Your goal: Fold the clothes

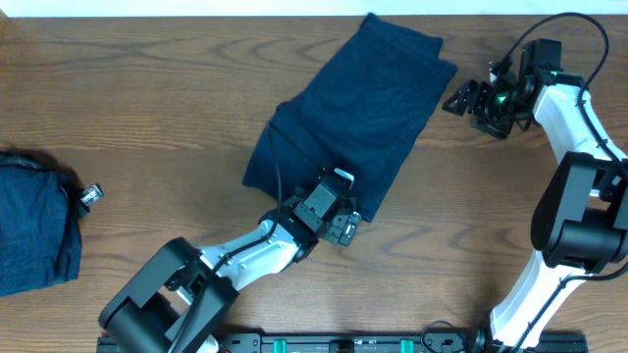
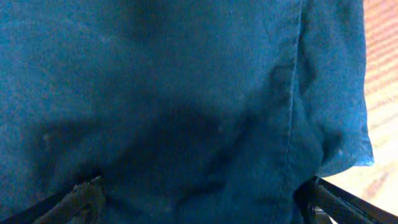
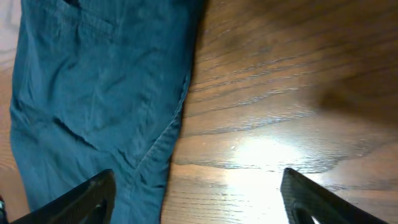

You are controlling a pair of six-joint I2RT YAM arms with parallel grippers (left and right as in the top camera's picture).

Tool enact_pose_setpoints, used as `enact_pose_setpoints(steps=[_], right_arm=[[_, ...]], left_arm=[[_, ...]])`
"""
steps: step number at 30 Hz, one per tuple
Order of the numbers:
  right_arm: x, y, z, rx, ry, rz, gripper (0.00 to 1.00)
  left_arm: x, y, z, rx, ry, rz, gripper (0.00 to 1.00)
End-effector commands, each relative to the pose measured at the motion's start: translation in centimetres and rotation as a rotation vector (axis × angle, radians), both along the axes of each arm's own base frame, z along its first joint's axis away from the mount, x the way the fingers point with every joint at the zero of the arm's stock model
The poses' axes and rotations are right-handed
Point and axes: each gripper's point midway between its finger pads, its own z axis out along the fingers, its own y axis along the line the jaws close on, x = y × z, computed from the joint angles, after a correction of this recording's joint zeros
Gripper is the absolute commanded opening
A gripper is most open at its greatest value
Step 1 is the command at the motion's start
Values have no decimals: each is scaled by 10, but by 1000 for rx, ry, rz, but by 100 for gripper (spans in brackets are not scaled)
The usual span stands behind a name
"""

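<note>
Gaping left pincer [image 2: 205, 200]: your fingers [image 2: 74, 199] stand wide apart, holding nothing.
Wrinkled navy blue cloth garment [image 1: 363, 98]: spread flat right under and ahead of that pincer, its seamed edge near one finger.
Right pincer [image 3: 199, 199]: jaws spread wide and empty over the brown wooden table [image 3: 280, 93]; the same garment lies just beside one finger.
Second bunched navy garment [image 1: 29, 235]: well apart from both pincers, a small silver knob [image 1: 90, 194] just beside it.

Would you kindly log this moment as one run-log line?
left gripper open over near edge of spread garment | right gripper open over table beside its right edge | second garment bunched far left
</note>
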Motion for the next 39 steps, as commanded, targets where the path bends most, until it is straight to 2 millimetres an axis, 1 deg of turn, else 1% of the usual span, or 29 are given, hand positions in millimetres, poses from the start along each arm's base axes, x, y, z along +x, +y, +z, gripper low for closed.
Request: enact_pose_setpoints(steps=[1, 4, 5, 6, 7, 9, 11, 14, 17, 19, 24, 27, 28, 30, 32, 33, 34, 35, 37, 39], right_arm=[[5, 7, 3, 8, -20, 32, 69], [4, 7, 3, 8, -17, 32, 24], [4, 7, 3, 8, -15, 32, 13], [3, 8, 3, 9, -12, 32, 4], [2, 8, 2, 10, -7, 32, 1], [1, 8, 2, 10, -1, 32, 1], [0, 8, 2, 10, 0, 36, 1], [0, 9, 1, 9, 1, 39, 1], [-3, 9, 1, 11, 12, 39, 1], [-4, 9, 0, 11, 17, 42, 1], [-5, 11, 0, 9, 17, 52, 1], [-6, 17, 0, 9, 19, 66, 1], [-6, 21, 0, 8, 19, 77, 1], [-8, 29, 0, 4, 19, 105, 1], [-11, 40, -1, -1, 23, 139, 1], [-12, 46, -1, -4, 22, 160, 6], [-14, 53, -2, -7, 21, 188, 31], [-17, 63, -2, -13, 17, 231, 66], [-20, 75, -3, -24, 5, 289, 99], [-22, 91, -4, -49, -17, 358, 99]], left_arm=[[2, 9, -11, 40, 14, 28, 98], [2, 9, -11, 41, 15, 28, 98], [2, 9, -11, 41, 15, 28, 98], [2, 9, -11, 41, 14, 28, 98], [2, 9, -11, 41, 14, 28, 98], [4, 11, -11, 43, 12, 31, 98], [7, 18, -11, 61, 10, 27, 98], [16, 39, -15, 96, 24, 55, 98], [27, 72, -19, 120, 59, 145, 98], [35, 98, -22, 124, 85, 221, 98], [57, 152, -20, 26, 139, 392, 98], [71, 184, -15, -31, 143, 491, 98], [77, 198, -12, -48, 136, 532, 98], [90, 225, -4, -68, 113, 607, 98], [100, 248, 5, -79, 92, 665, 98], [105, 255, 11, -99, 83, 677, 98], [108, 260, 15, -122, 81, 684, 98], [112, 262, 21, -158, 85, 684, 98], [115, 258, 27, -209, 96, 665, 98], [118, 249, 34, -255, 108, 634, 98]])
